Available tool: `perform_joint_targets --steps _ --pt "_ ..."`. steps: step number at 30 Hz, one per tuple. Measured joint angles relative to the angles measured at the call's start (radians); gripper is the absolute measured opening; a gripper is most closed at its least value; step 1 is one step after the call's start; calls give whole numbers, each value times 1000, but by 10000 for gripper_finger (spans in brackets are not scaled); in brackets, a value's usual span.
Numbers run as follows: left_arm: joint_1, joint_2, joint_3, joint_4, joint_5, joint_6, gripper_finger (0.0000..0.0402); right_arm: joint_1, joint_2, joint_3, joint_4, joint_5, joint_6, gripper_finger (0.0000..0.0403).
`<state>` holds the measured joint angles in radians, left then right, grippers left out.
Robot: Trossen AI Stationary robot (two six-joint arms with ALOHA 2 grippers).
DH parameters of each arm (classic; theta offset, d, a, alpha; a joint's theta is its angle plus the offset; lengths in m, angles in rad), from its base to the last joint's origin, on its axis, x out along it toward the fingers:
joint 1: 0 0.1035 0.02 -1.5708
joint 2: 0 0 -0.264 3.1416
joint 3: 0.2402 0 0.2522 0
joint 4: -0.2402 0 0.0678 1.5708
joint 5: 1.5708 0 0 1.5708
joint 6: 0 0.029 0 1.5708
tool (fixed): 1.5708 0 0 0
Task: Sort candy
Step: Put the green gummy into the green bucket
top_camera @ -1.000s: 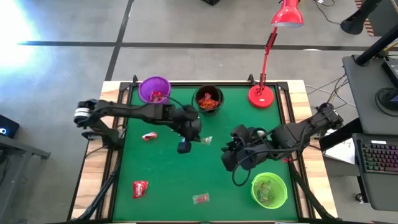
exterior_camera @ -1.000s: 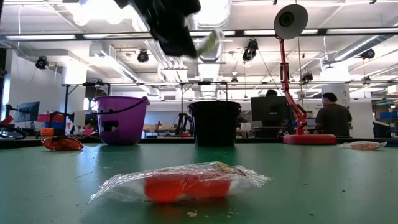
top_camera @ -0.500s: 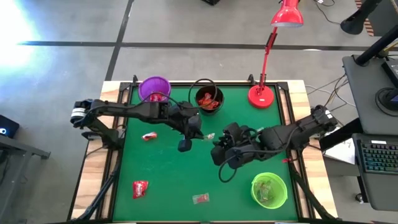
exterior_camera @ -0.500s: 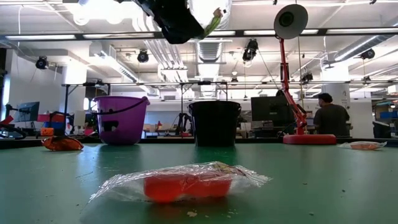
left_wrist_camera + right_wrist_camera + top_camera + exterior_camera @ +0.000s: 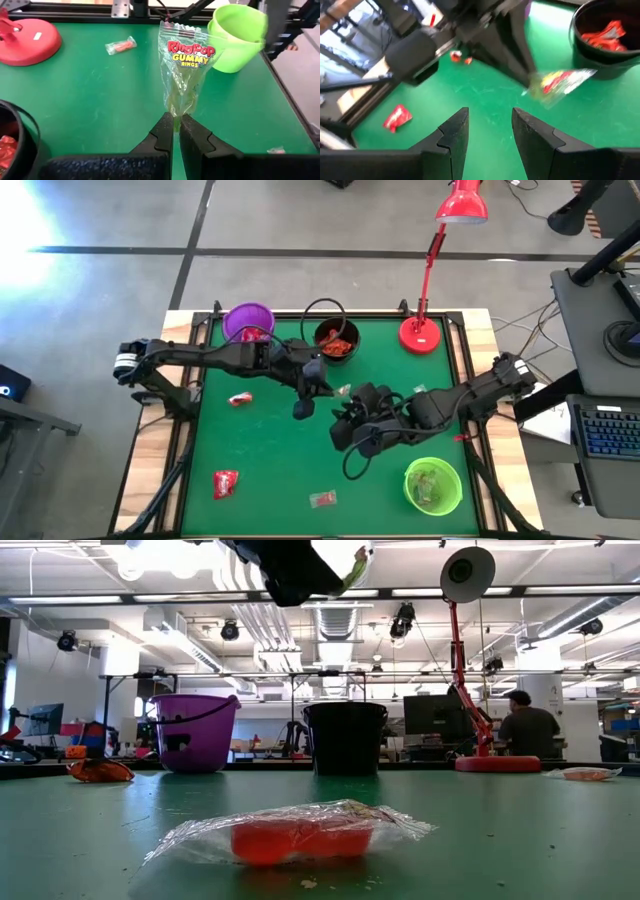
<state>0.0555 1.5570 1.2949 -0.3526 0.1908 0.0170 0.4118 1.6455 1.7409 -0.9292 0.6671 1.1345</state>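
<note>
My left gripper (image 5: 330, 389) hovers over the middle of the green table (image 5: 260, 450), shut on a clear greenish "Ring Pop Gummy Rings" candy packet (image 5: 185, 65). The low view shows this gripper (image 5: 292, 568) and packet (image 5: 350, 560) high above the table. My right gripper (image 5: 344, 427) stands open just to the near right of it, fingers apart (image 5: 490, 131), nothing between them, facing the packet (image 5: 561, 82). Loose candy lies flat on the table: red ones (image 5: 226, 483) (image 5: 239, 398) and a clear-wrapped one (image 5: 322, 499) (image 5: 290, 830). My left gripper pinches the packet's narrow twisted end (image 5: 175, 114) between its two fingertips (image 5: 164, 131). The fingers slant downward, and the packet sticks out beyond them with its printed wide end away from the gripper. It is lifted clear of the table.
A purple cup (image 5: 248, 323) and a black cup (image 5: 337, 340) holding red candy stand at the far edge. A green cup (image 5: 433, 485) sits near right. A red desk lamp's base (image 5: 420, 333) stands far right. People show in the room beyond.
My right gripper has moved toward the table's left, closing on my left gripper and sinking a little, still open. My left gripper has risen slightly and tipped its fingers up, carrying the packet higher and a little toward the far right.
</note>
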Motion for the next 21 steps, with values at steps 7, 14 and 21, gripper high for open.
perform_joint_targets --steps 7,14,21 --pt "5 -13 0 -3 5 0 0 0 2 0 -8 37 18 141" --pt "42 -83 0 -13 2 7 0 0 2 0 -9 43 15 141" --pt "56 -142 0 -68 2 27 0 -17 19 0 -7 38 -79 141"
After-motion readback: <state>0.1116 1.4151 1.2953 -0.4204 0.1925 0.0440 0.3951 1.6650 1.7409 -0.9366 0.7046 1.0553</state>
